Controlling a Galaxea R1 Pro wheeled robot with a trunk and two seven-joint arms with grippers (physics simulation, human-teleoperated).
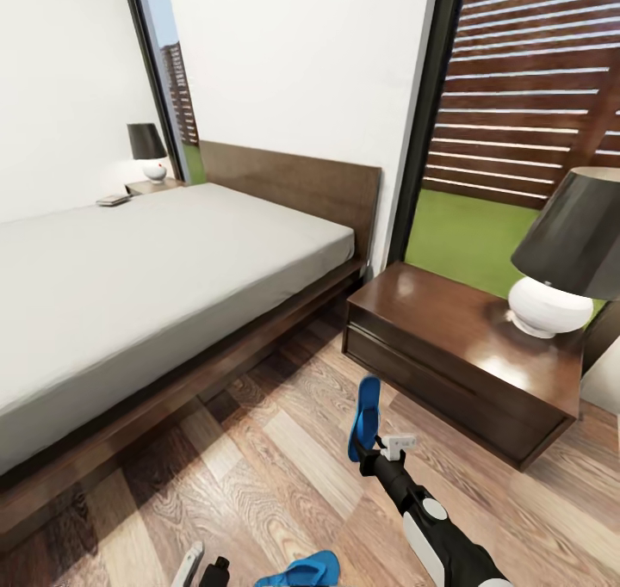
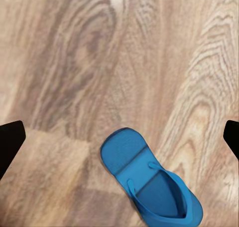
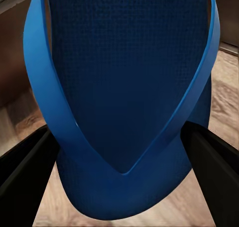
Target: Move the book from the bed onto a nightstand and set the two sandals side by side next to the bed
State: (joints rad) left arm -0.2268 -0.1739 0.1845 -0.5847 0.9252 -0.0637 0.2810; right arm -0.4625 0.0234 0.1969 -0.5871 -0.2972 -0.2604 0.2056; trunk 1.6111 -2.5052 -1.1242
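Your right gripper (image 1: 376,447), closed on one blue sandal (image 1: 366,417) held upright near the nightstand (image 1: 448,346), must bring it to its mate (image 1: 301,571) lying flat under your open left gripper (image 1: 200,567).

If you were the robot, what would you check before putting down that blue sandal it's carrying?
1. Grip: right pincer has a finger on each side of the held sandal: ok.
2. Sandal off the floor: held on end, heel up: ok.
3. Second sandal found: flat on the floor close to the robot: ok.
4. Left pincer free: open above that sandal, apart from it: ok.
5. Bare floor beside the bed for the pair: ok.
6. Book: a small flat thing lies on the far edge of the bed, too small to identify: cannot tell.
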